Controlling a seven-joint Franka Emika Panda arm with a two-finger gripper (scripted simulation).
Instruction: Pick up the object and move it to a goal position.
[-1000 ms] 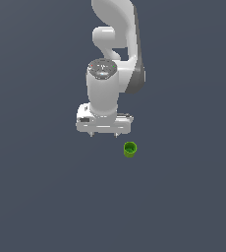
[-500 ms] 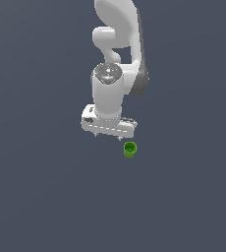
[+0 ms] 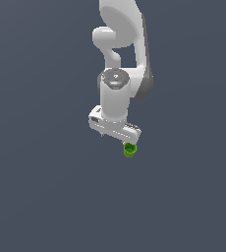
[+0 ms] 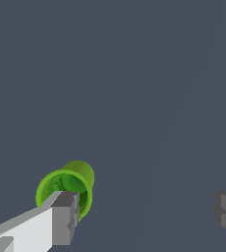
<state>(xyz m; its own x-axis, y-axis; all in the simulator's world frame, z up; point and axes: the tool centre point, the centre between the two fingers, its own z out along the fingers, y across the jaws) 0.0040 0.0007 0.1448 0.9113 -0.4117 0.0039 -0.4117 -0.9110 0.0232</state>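
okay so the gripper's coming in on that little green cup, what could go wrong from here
1. In the wrist view one fingertip overlaps the green cup's rim rather than flanking it, so descending now would likely land on it or tip it.
2. The open gripper is centred well off the cup; closing here would probably grasp nothing or shove it aside.

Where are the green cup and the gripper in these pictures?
green cup (image 4: 66, 189): wrist view, on its hollow inside.
green cup (image 3: 129, 149): exterior view, on its rim.
gripper (image 4: 144, 214): wrist view, midway between the two fingertips, jaws wide apart.
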